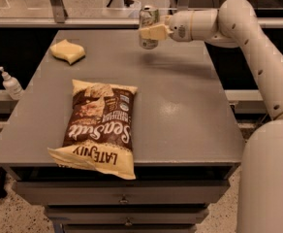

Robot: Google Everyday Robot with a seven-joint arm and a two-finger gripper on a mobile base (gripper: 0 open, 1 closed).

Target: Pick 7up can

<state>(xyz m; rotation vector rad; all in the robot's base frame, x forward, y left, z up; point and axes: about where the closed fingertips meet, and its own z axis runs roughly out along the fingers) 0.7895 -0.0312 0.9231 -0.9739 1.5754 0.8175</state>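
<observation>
Showing the lift stage of the pick: the gripper (151, 32), extended from the right on the white arm (238, 18), has its jaws clenched on the 7up can (148, 16), with one pale finger (153, 32) crossing the can's front at mid-height. The can is upright near the far edge of the grey table (190, 110), roughly midway along that edge; its base is clear of the surface. The next move appears to call for a further straight upward lift with the grip held firm and the can kept vertical. The far edge lies just behind the can, with a rail (93, 22) and uprights beyond it, so room is tight rearward and open above and toward the robot. Bare tabletop extends in front of and to the right of the can. The yellow sponge (67, 51) sits well apart to the left, the Late July chip bag (99, 127) lies flat on the near left with its lower end overhanging the front edge, and a pump bottle (9, 83) stands off the table.
</observation>
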